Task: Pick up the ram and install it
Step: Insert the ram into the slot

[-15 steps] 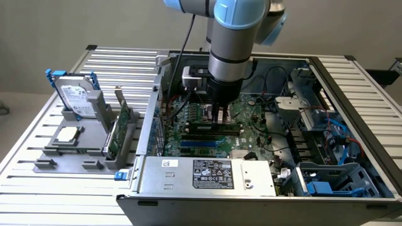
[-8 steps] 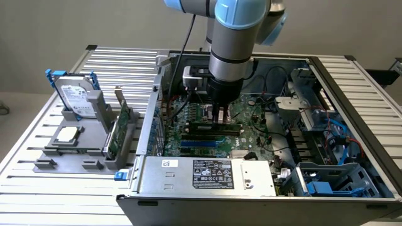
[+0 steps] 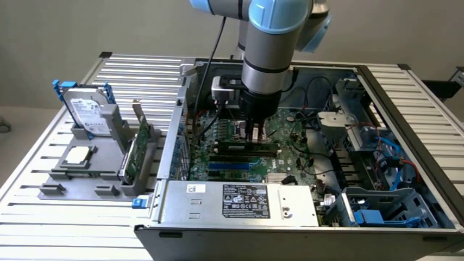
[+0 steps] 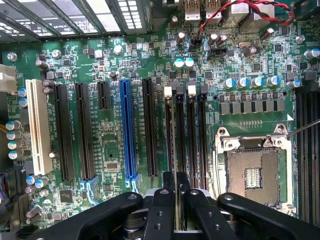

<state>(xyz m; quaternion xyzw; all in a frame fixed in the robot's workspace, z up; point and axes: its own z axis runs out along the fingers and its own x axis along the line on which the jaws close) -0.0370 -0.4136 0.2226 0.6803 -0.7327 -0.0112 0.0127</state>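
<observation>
My gripper [image 3: 254, 136] reaches down into the open computer case [image 3: 406, 136], shut on the ram [image 3: 245, 145]. The ram is a long thin green stick held level, just above or on the motherboard [image 3: 297, 160]. In the wrist view the ram [image 4: 173, 140] shows edge-on as a thin line between my black fingers [image 4: 162, 200]. It runs along one of the long black memory slots [image 4: 191, 135], which have white latches at their far ends. I cannot tell whether it sits in the slot or hovers over it.
Beside the slots are an open CPU socket [image 4: 255, 170], a blue slot [image 4: 126, 130] and a white slot [image 4: 37, 125]. The power supply [image 3: 239, 200] and a drive cage [image 3: 384, 209] line the case. Outside it, a grey stand holds a hard drive [image 3: 87, 111] and an expansion card [image 3: 138, 144].
</observation>
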